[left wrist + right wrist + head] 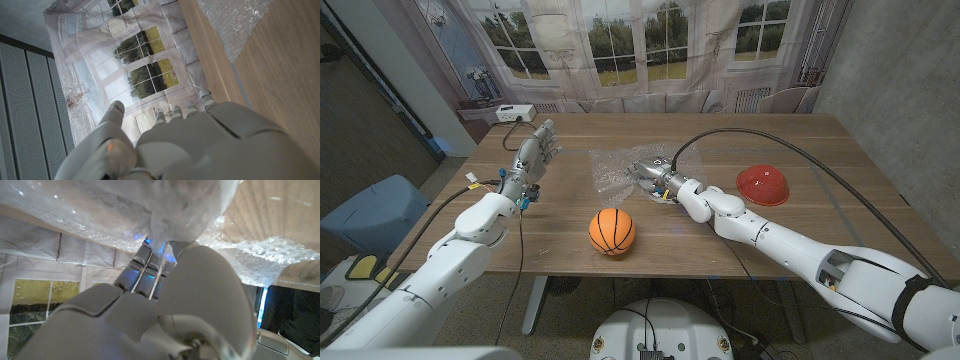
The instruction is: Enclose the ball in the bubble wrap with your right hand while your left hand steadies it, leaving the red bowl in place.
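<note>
An orange basketball (612, 231) sits near the table's front edge, with no wrap on it. The clear bubble wrap (617, 165) lies crumpled on the wood behind it, and one corner of it (235, 20) shows in the left wrist view. My right hand (651, 176) grips the wrap near its middle, and a bunched fold of the wrap (185, 210) is caught in its fingers (145, 265). My left hand (534, 152) is held up at the left of the wrap, fingers apart, holding nothing; its back (200, 145) shows in its wrist view. The red bowl (763, 185) stands upside down to the right.
A small white device (513, 113) sits at the table's (800, 140) back left corner. A blue seat (380, 210) stands on the floor at the left. Bare wood lies between the ball and the bowl.
</note>
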Available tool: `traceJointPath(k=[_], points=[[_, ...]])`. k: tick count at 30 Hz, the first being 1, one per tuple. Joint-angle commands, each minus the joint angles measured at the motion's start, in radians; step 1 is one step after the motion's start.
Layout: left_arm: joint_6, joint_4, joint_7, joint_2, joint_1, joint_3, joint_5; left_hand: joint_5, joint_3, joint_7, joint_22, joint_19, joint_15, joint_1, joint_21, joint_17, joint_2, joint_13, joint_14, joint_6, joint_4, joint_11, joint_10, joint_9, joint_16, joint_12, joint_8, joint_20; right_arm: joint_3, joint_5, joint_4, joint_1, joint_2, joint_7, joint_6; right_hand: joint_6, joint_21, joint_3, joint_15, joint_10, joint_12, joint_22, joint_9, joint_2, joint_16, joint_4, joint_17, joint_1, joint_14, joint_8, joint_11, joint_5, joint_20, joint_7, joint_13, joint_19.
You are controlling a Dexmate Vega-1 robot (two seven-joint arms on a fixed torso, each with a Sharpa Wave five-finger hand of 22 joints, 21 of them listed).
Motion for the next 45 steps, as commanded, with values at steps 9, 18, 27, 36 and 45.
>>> traceJointPath(k=[9, 18, 27, 36, 45], points=[[0.014, 0.076, -0.062, 0.008, -0.072, 0.033, -0.024, 0.006, -0.003, 0.005, 0.004, -0.07, -0.002, -0.011, -0.007, 0.002, -0.003, 0.006, -0.11, -0.05, 0.002, 0.006, -0.077, 0.002, -0.002, -0.006, -0.007, 0.013, 0.018, -0.002, 0.133, 0.024, 0.004, -0.409, 0.198, 0.258, 0.217, -0.079, -0.182, 0.285, 0.186, 0.041, 0.091, 0.055, 0.033, 0.043, 0.176, -0.032, 0.256, 0.153, 0.025, -0.053, -0.079, 0.055, 0.162, -0.027], [0.013, 0.121, -0.098, 0.004, -0.119, 0.058, -0.031, 0.007, -0.004, 0.004, 0.005, -0.072, -0.005, -0.014, -0.009, 0.003, -0.003, 0.006, -0.116, -0.057, 0.003, 0.009, -0.084, 0.002, -0.003, -0.008, -0.01, 0.013, 0.122, 0.051, -0.212, -0.081, -0.074, -0.107, -0.008, 0.263, 0.248, -0.085, -0.181, 0.293, 0.206, 0.041, 0.096, 0.056, 0.042, 0.035, 0.211, -0.024, 0.268, 0.161, 0.036, -0.05, -0.068, 0.063, 0.195, -0.027], [0.014, 0.165, -0.138, 0.001, -0.176, 0.087, -0.028, 0.007, -0.005, 0.003, 0.005, -0.073, -0.006, -0.017, -0.011, 0.003, -0.004, 0.007, -0.118, -0.06, 0.005, 0.009, -0.087, 0.002, -0.002, -0.01, -0.01, 0.013, 0.187, -0.023, -0.5, -0.186, -0.108, 0.099, -0.239, 0.261, 0.272, -0.09, -0.18, 0.293, 0.21, 0.041, 0.093, 0.059, 0.048, 0.033, 0.241, -0.021, 0.273, 0.161, 0.036, -0.049, -0.06, 0.065, 0.207, -0.033], [0.027, 0.188, -0.168, 0.003, -0.23, 0.116, -0.019, 0.008, -0.005, 0.002, 0.005, -0.073, -0.006, -0.018, -0.012, 0.003, -0.004, 0.007, -0.118, -0.061, 0.005, 0.009, -0.088, 0.002, -0.001, -0.01, -0.01, 0.013, 0.237, -0.058, -0.658, -0.286, -0.128, 0.158, -0.315, 0.261, 0.29, -0.094, -0.18, 0.296, 0.209, 0.041, 0.091, 0.06, 0.051, 0.033, 0.263, -0.02, 0.273, 0.162, 0.035, -0.048, -0.059, 0.064, 0.208, -0.036], [0.047, 0.181, -0.177, 0.016, -0.246, 0.128, -0.018, 0.008, -0.006, 0.002, 0.005, -0.073, -0.006, -0.02, -0.013, 0.002, -0.004, 0.007, -0.119, -0.062, 0.006, 0.009, -0.089, 0.002, -0.001, -0.01, -0.01, 0.013, 0.303, 0.009, -0.757, -0.393, -0.179, 0.148, -0.231, 0.26, 0.307, -0.097, -0.18, 0.298, 0.207, 0.04, 0.089, 0.061, 0.052, 0.033, 0.283, -0.02, 0.273, 0.162, 0.036, -0.048, -0.058, 0.065, 0.209, -0.041]])
